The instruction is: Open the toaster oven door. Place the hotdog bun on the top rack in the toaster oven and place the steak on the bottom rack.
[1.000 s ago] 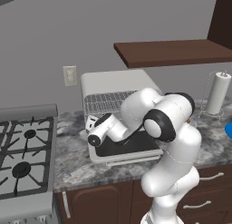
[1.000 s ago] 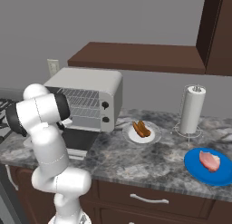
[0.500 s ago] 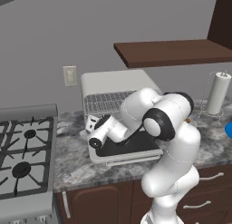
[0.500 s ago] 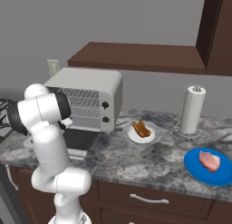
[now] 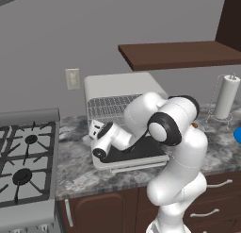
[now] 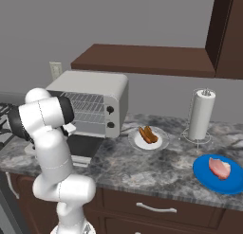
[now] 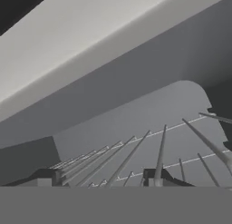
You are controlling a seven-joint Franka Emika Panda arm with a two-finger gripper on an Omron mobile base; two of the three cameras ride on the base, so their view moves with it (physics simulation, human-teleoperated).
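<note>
The granite surface point(image 6: 142, 164) runs across the kitchen, with a stove point(image 5: 23, 175) at its far left. The toaster oven point(image 6: 92, 103) stands on the surface toward the left, and its door point(image 5: 136, 154) lies folded down flat in front, so the wire racks point(image 5: 110, 107) inside are bare to see. The white arm point(image 5: 174, 147) bends leftward over the dropped door, and its claw point(image 5: 95, 129) sits at the left front corner of the oven mouth; from the hand view the two dark fingertips point(image 7: 154, 177) stand well apart, open, holding nothing, facing rack wires. To the right of the oven the hotdog bun point(image 6: 148, 134) rests on a white plate point(image 6: 148, 140). Farther right stands a paper towel roll point(image 6: 200, 115), and nearest the right end the steak point(image 6: 219, 167) lies on a blue plate point(image 6: 216, 177).
</note>
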